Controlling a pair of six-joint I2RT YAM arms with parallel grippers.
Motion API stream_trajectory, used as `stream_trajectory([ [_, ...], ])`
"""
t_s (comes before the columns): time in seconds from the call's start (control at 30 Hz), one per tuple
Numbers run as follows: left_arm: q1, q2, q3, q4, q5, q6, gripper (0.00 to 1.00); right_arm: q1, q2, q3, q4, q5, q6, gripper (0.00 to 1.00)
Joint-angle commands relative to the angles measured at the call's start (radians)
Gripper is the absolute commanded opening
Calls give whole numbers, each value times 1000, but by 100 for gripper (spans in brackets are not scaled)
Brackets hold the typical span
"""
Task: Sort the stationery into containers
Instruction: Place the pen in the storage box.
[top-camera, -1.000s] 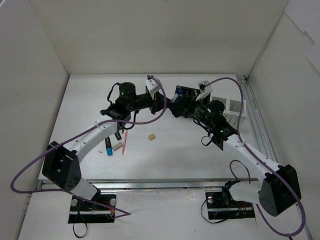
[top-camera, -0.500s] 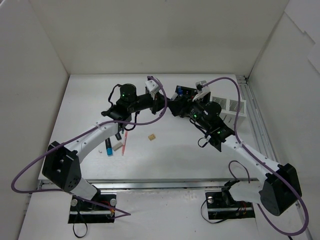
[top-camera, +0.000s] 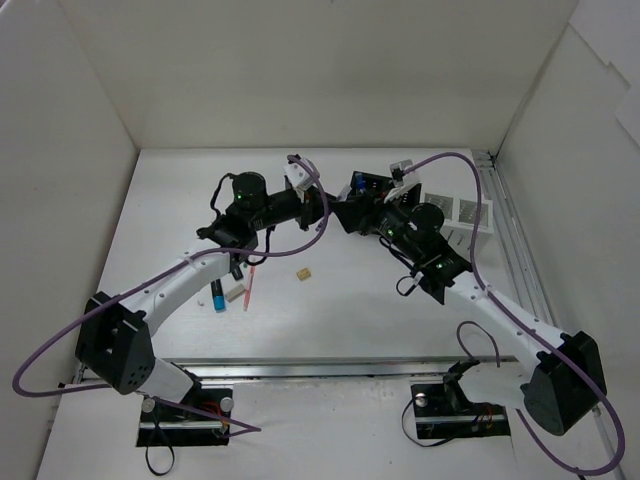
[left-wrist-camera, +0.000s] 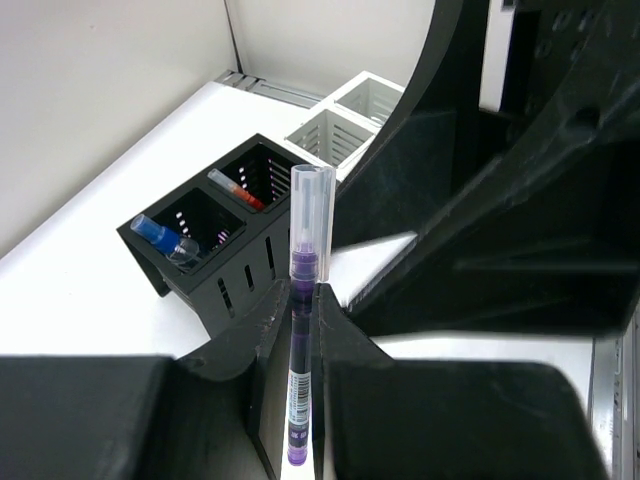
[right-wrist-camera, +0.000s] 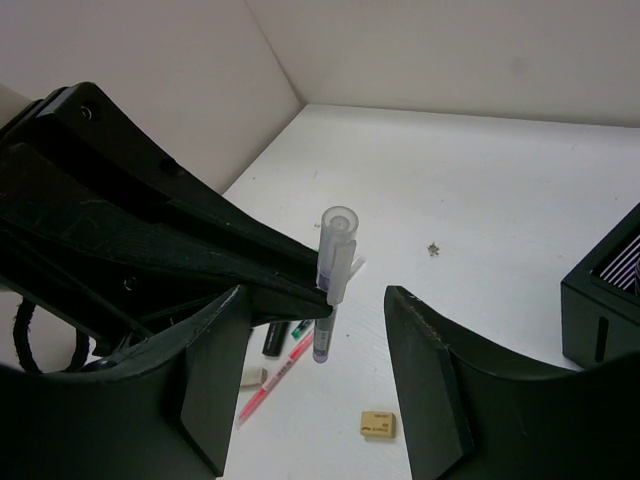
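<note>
Left jaws clamp a purple pen (left-wrist-camera: 304, 240); right jaws apart. Left wrist, not right, shows bottle (left-wrist-camera: 166, 240) inside black organizer (left-wrist-camera: 228, 288).

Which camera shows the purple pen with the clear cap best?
Left wrist: the purple pen shows nearly full length, pinched in the left claw. Right wrist shows only its two ends, inside the open right claw. Top external: partly hidden between the arms.
</note>
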Motion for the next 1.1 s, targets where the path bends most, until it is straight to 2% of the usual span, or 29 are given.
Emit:
stream_trajectory([
  [0.0,-30,-65,-15,3,77,18,0,-28,-86,58,141,163,-50,52],
  [0.17,-30,-76,-15,-8,39,21,0,-30,-180,81,-35,187,-128,54],
  [0.3,-30,-78,-18,3,30,15,0,-33,-198,84,-83,174,-133,54],
  [0.53,-30,-94,-27,17,18,-4,0,-7,-97,126,-108,97,-90,57],
  [0.8,-30,-108,-32,22,-22,-14,0,47,12,158,-103,132,-41,55],
  [1.0,-30,-102,-32,44,-59,-19,0,90,38,166,-111,186,-35,36],
  [1.03,-30,-101,-30,46,-59,-19,0,88,38,166,-108,183,-35,23],
  [1.07,-30,-99,-25,46,-61,-22,0,91,42,167,-109,186,-35,19],
])
